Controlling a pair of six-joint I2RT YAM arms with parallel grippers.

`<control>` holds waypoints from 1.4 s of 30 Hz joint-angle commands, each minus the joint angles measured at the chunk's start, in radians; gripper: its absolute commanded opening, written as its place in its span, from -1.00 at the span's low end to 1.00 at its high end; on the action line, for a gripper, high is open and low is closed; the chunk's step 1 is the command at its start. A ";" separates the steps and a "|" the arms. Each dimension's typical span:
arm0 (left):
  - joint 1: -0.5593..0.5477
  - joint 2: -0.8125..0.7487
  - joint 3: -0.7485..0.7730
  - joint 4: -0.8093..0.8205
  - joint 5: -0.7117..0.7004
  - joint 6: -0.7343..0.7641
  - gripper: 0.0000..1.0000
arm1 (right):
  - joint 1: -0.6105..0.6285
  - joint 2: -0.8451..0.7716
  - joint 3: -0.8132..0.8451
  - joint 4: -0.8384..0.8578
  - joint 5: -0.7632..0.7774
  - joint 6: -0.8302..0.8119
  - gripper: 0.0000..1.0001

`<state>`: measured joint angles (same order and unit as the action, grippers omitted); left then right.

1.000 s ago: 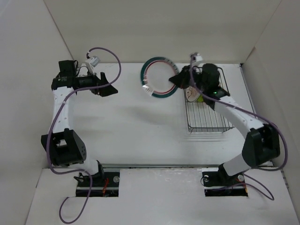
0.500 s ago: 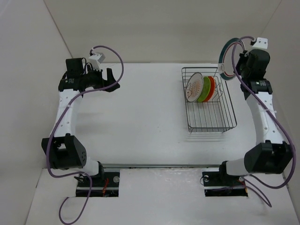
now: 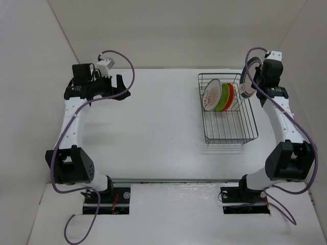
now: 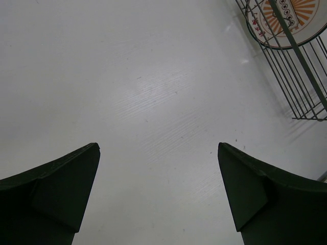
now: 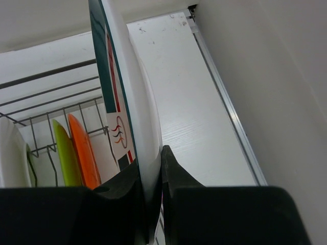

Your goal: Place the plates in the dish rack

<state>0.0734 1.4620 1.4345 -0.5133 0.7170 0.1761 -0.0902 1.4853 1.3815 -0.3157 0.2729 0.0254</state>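
white with dark green-and-red rim rings, the larger round plate [image 5: 125,87] is clamped on edge by the right gripper [image 5: 153,176] above the far right corner of the black wire dish rack [image 3: 230,140]. the sunburst plate [image 3: 210,96], lime green plate [image 3: 223,97] and orange plate [image 3: 231,95] are racked upright. the final loading is judged in hand: lowering edge-first into a slot beside the orange plate is called for. the left gripper [image 4: 157,148] stands open, empty.

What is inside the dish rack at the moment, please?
Three plates on edge: sunburst, green, orange. The right gripper's ringed plate hides the rack's far right corner.
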 commanded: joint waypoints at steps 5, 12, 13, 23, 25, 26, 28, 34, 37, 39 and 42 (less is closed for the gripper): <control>-0.004 -0.006 -0.013 0.019 0.013 -0.003 1.00 | 0.003 -0.003 -0.018 0.098 0.064 -0.010 -1.00; -0.004 -0.015 -0.013 0.019 0.013 0.006 1.00 | 0.003 0.018 -0.018 0.098 0.019 -0.030 -1.00; -0.004 -0.015 -0.013 0.019 0.013 0.006 1.00 | 0.003 0.027 -0.018 0.098 0.009 -0.030 -1.00; -0.004 -0.015 -0.013 0.010 0.013 0.016 1.00 | 0.003 0.036 -0.027 0.089 0.000 -0.062 -1.00; -0.004 -0.015 -0.013 0.010 0.022 0.025 1.00 | 0.014 0.036 -0.027 0.089 0.000 -0.062 -1.00; -0.004 -0.015 -0.013 0.010 0.022 0.025 1.00 | 0.024 0.046 -0.027 0.089 0.000 -0.073 -1.00; -0.004 -0.015 -0.013 0.001 0.022 0.025 1.00 | 0.033 0.055 -0.027 0.089 0.014 -0.082 -1.00; -0.004 -0.025 -0.013 0.001 0.022 0.025 1.00 | 0.053 0.107 -0.018 0.052 0.034 -0.091 -1.00; -0.004 -0.025 -0.013 0.001 0.022 0.034 1.00 | 0.063 0.116 -0.009 0.052 0.034 -0.091 -0.81; -0.004 -0.025 -0.013 0.001 0.022 0.034 1.00 | 0.063 0.116 -0.009 0.052 0.034 -0.091 -0.56; -0.004 -0.025 -0.013 0.001 0.022 0.034 1.00 | 0.063 0.116 -0.009 0.052 0.043 -0.091 -0.18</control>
<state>0.0734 1.4624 1.4307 -0.5205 0.7193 0.1963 -0.0372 1.6295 1.3418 -0.3134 0.2890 -0.0601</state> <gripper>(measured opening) 0.997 0.387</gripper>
